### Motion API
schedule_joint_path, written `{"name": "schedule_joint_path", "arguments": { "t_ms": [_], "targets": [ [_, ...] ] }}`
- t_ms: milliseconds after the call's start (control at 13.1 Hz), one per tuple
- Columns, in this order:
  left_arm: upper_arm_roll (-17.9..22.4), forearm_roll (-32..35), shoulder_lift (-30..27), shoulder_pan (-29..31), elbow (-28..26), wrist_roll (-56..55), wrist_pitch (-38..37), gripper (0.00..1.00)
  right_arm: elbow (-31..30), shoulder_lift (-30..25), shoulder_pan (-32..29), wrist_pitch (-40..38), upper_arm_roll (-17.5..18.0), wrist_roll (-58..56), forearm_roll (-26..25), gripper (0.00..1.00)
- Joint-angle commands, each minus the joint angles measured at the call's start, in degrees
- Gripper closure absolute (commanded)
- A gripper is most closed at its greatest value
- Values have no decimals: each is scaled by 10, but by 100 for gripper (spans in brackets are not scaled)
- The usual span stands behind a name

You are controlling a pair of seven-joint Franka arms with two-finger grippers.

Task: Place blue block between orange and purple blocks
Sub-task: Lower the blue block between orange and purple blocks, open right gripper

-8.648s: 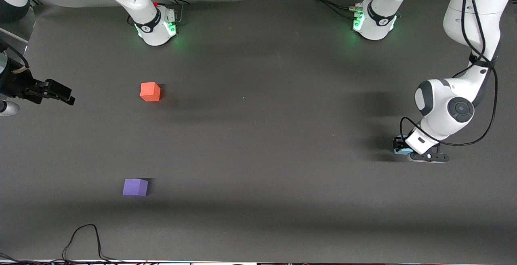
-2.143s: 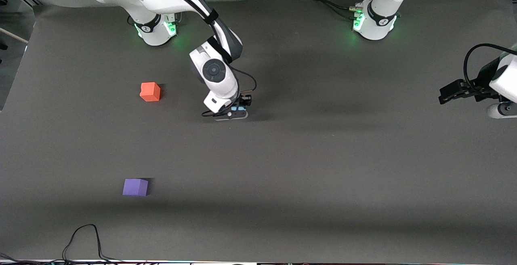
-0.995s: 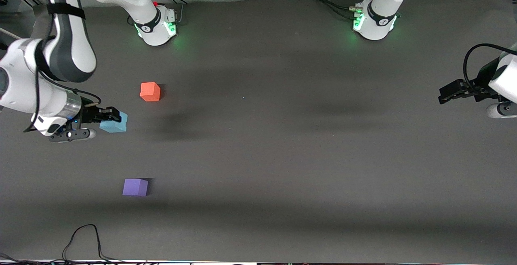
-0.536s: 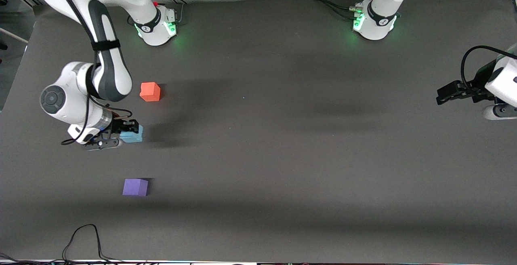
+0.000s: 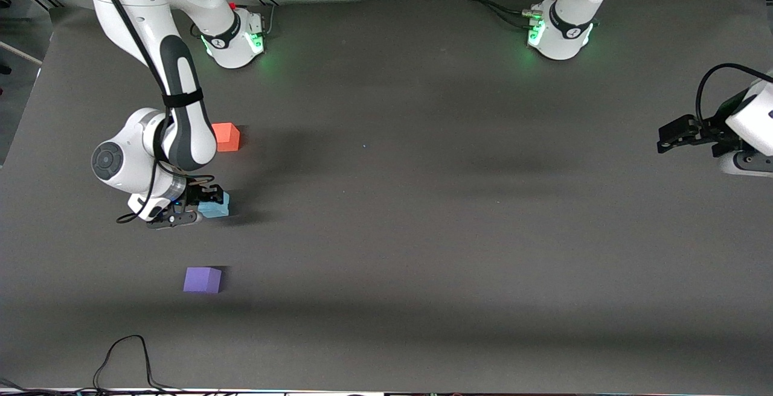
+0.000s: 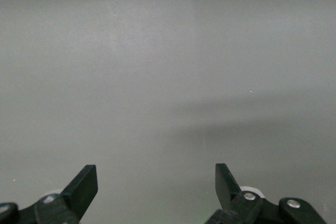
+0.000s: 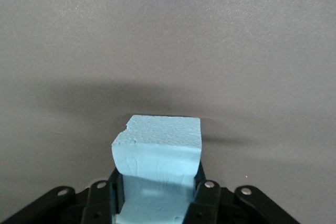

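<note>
My right gripper [image 5: 204, 201] is shut on the light blue block [image 5: 215, 206], which fills the space between its fingers in the right wrist view [image 7: 157, 161]. It holds the block low over the mat, in the gap between the orange block [image 5: 226, 136] and the purple block [image 5: 202, 279]; whether the block touches the mat I cannot tell. The orange block is partly covered by the right arm's forearm. My left gripper [image 5: 667, 138] is open and empty, and waits at the left arm's end of the table; its view shows only bare mat beyond the fingertips [image 6: 84, 184].
The grey mat [image 5: 423, 233] covers the table. A black cable [image 5: 127, 360] loops at the table's edge nearest the front camera, near the purple block. The two arm bases [image 5: 235, 37] stand along the edge farthest from that camera.
The blue block has come from the left arm's end of the table to the right arm, which has carried it into the gap between orange and purple. The left arm has risen and opened its gripper.
</note>
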Motion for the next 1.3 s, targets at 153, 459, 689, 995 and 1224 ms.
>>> {"name": "schedule_joint_path", "arguments": {
  "t_ms": [153,459,689,995,1224],
  "targets": [
    [2,8,-10,-4,-2,-28,2,0,2,29,7,15,-6,-49,59,99],
    [2,9,-9,-4,-2,-20,3,0,2,40,8,15,-5,-67,82,94],
    [0,19,-9,-6,-2,-20,3,0,3,37,8,10,-5,-66,82,0],
    [-2,32,-10,-9,-2,-21,2,0,26,-1,10,-35,-12,-51,72,0],
    [-1,25,-10,-7,-3,-22,4,0,95,-16,10,-130,-35,3,-1,0]
  ]
}}
